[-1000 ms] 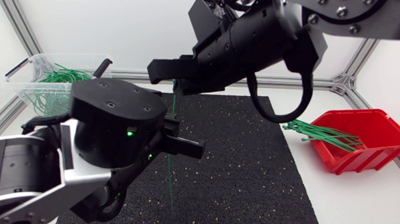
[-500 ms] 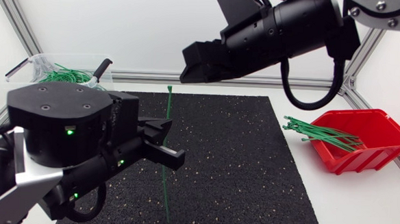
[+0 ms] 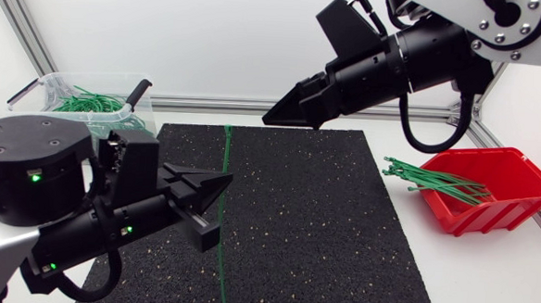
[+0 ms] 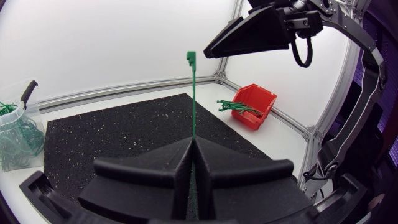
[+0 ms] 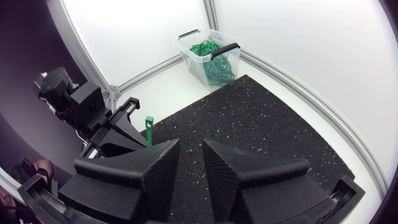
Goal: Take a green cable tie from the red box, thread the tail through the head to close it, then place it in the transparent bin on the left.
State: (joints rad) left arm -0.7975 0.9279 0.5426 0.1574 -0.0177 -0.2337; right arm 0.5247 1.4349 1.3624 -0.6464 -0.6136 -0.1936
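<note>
— Over the black mat (image 3: 323, 219), what's changed?
— My right gripper (image 5: 191, 148) has pulled away from the green cable tie (image 4: 193, 93), fingers slightly apart, nothing between. My left gripper (image 4: 191, 149) has shifted a little, clamped on the tie, holding it upright.
— Anything hidden?
— Its tail end, cut off at the head view's lower edge.

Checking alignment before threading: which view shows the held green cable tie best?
The left wrist view: the cable tie stands upright from the shut left claw, head plainly visible. The head view shows a thin line across the mat; the right wrist view shows only its head.
</note>
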